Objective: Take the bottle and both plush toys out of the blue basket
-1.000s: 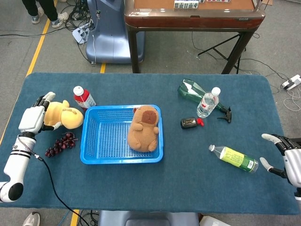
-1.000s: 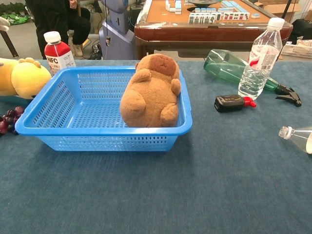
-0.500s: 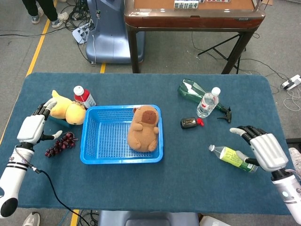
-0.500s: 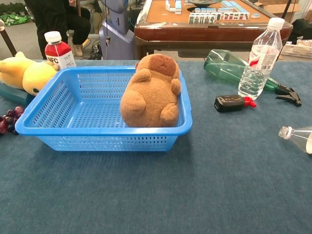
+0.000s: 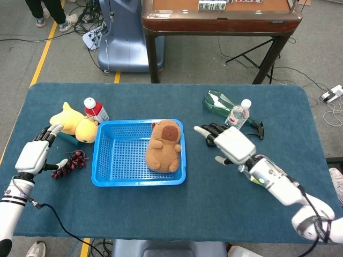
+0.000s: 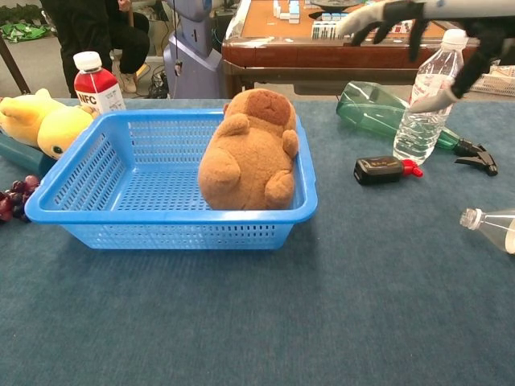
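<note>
The blue basket point(image 5: 107, 171) point(image 6: 169, 213) stands mid-table with a brown plush toy point(image 5: 163, 145) point(image 6: 249, 153) upright against its right wall. A yellow plush toy point(image 5: 75, 124) point(image 6: 36, 125) lies outside, left of the basket, partly on a teal block. Behind it a red-labelled bottle point(image 5: 95, 111) point(image 6: 95, 80) stands on the table. My right hand point(image 5: 228, 142) point(image 6: 418, 24) hovers just right of the basket, fingers spread and holding nothing. Holding nothing, my left hand point(image 5: 35, 155) stays open near the table's left edge, below the yellow toy.
Dark grapes point(image 5: 69, 163) point(image 6: 12, 201) lie by my left hand. Right of the basket are a clear water bottle point(image 5: 236, 115) point(image 6: 426, 100), a green spray bottle point(image 5: 217, 100) point(image 6: 370, 104), a small black device point(image 6: 382, 169) and a bottle lying flat point(image 6: 491, 225).
My right hand has swept from the table's right edge leftward to beside the basket. My left hand let go of the yellow toy and drew back; the toy now lies by the red-labelled bottle.
</note>
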`<move>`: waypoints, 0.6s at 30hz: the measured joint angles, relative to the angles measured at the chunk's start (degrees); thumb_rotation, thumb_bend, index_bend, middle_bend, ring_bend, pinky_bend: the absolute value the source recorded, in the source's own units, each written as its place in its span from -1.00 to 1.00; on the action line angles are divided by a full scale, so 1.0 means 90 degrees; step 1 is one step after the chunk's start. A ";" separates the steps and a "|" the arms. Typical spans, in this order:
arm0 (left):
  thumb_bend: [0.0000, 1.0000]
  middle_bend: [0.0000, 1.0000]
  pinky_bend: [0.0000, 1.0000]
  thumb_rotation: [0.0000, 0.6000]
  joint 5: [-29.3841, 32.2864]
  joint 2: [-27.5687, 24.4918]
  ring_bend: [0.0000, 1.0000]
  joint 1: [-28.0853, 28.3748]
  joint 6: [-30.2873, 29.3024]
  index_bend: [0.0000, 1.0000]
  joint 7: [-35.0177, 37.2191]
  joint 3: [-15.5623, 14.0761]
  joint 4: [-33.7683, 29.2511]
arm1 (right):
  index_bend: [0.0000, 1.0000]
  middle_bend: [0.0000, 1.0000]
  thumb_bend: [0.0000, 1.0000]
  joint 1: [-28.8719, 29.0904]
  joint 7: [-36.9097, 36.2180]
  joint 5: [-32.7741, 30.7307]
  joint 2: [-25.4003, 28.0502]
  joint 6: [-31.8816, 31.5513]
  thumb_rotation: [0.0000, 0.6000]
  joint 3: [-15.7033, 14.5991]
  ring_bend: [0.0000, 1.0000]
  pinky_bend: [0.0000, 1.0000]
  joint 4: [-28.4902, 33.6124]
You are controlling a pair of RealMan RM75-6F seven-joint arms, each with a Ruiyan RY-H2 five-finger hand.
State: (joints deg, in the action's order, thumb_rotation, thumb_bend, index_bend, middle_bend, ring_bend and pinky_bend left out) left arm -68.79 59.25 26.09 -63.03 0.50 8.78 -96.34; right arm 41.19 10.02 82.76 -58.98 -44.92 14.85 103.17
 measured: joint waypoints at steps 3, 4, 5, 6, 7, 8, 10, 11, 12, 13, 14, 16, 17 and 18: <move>-0.49 -0.94 -0.69 1.00 -0.0091 -0.0029 -1.00 -0.0056 -0.0090 -1.00 0.0028 -0.0018 -0.0046 | -0.98 -0.82 -0.71 0.0552 0.0440 -0.0509 -0.0440 0.0440 1.00 0.0122 -0.79 -0.40 -0.0270; -0.49 -0.94 -0.69 1.00 -0.0132 -0.0039 -1.00 -0.0079 -0.0131 -1.00 0.0040 -0.0026 -0.0058 | -0.98 -0.82 -0.73 0.0701 0.0569 -0.0659 -0.0567 0.0541 1.00 0.0148 -0.79 -0.40 -0.0367; -0.49 -0.94 -0.69 1.00 -0.0194 -0.0051 -1.00 -0.0113 -0.0191 -1.00 0.0059 -0.0038 -0.0070 | -0.98 -0.82 -0.75 0.0841 0.0695 -0.0805 -0.0686 0.0632 1.00 0.0168 -0.79 -0.40 -0.0464; -0.49 -0.94 -0.69 1.00 -0.0246 -0.0059 -1.00 -0.0141 -0.0237 -1.00 0.0075 -0.0051 -0.0076 | -0.99 -0.82 -0.76 0.1016 0.0860 -0.0993 -0.0832 0.0738 1.00 0.0186 -0.80 -0.40 -0.0595; -0.49 -0.94 -0.69 1.00 -0.0303 -0.0069 -1.00 -0.0172 -0.0283 -1.00 0.0090 -0.0067 -0.0083 | -0.99 -0.82 -0.78 0.1138 0.0976 -0.1130 -0.0933 0.0804 1.00 0.0195 -0.80 -0.40 -0.0692; -0.49 -0.94 -0.69 1.00 -0.0381 -0.0085 -1.00 -0.0216 -0.0340 -1.00 0.0110 -0.0095 -0.0094 | -0.99 -0.82 -0.79 0.1250 0.1086 -0.1262 -0.1028 0.0857 1.00 0.0199 -0.80 -0.40 -0.0787; -0.49 -0.94 -0.69 1.00 -0.0503 -0.0115 -1.00 -0.0283 -0.0420 -1.00 0.0127 -0.0149 -0.0121 | -1.00 -0.82 -0.82 0.1474 0.1304 -0.1555 -0.1220 0.0949 1.00 0.0191 -0.80 -0.40 -0.0987; -0.49 -0.94 -0.69 1.00 -0.0584 -0.0143 -1.00 -0.0333 -0.0475 -1.00 0.0126 -0.0193 -0.0151 | -1.00 -0.82 -0.84 0.1557 0.1383 -0.1675 -0.1293 0.0981 1.00 0.0179 -0.81 -0.40 -0.1067; -0.49 -0.94 -0.69 1.00 -0.0640 -0.0165 -1.00 -0.0373 -0.0520 -1.00 0.0117 -0.0228 -0.0182 | -1.00 -0.82 -0.87 0.1660 0.1478 -0.1831 -0.1384 0.1020 1.00 0.0157 -0.81 -0.40 -0.1169; -0.49 -0.94 -0.69 1.00 -0.0692 -0.0187 -1.00 -0.0413 -0.0567 -1.00 0.0099 -0.0262 -0.0219 | -1.00 -0.83 -0.88 0.1732 0.1539 -0.1942 -0.1449 0.1045 1.00 0.0137 -0.81 -0.41 -0.1242; -0.49 -0.94 -0.69 1.00 -0.0754 -0.0214 -1.00 -0.0467 -0.0629 -1.00 0.0061 -0.0305 -0.0269 | -1.00 -0.83 -0.89 0.1799 0.1588 -0.2048 -0.1510 0.1066 1.00 0.0116 -0.82 -0.41 -0.1311; -0.49 -0.94 -0.70 1.00 -0.0818 -0.0250 -1.00 -0.0552 -0.0720 -1.00 -0.0008 -0.0366 -0.0334 | -1.00 -0.83 -0.90 0.1939 0.1664 -0.2271 -0.1651 0.1102 1.00 0.0064 -0.82 -0.40 -0.1470; -0.49 -0.94 -0.70 1.00 -0.0838 -0.0267 -1.00 -0.0609 -0.0781 -1.00 -0.0054 -0.0400 -0.0365 | -1.00 -0.83 -0.90 0.1992 0.1689 -0.2349 -0.1708 0.1112 1.00 0.0038 -0.82 -0.40 -0.1542; -0.49 -0.94 -0.71 1.00 -0.0847 -0.0275 -1.00 -0.0653 -0.0829 -1.00 -0.0089 -0.0422 -0.0382 | -1.00 -0.83 -0.90 0.2058 0.1723 -0.2430 -0.1777 0.1122 1.00 -0.0002 -0.82 -0.40 -0.1637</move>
State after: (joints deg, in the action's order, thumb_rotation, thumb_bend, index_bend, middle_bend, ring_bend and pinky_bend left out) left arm -76.41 56.78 20.21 -70.49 -0.30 4.99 -99.78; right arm 59.71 25.53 60.89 -74.97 -34.83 14.83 88.44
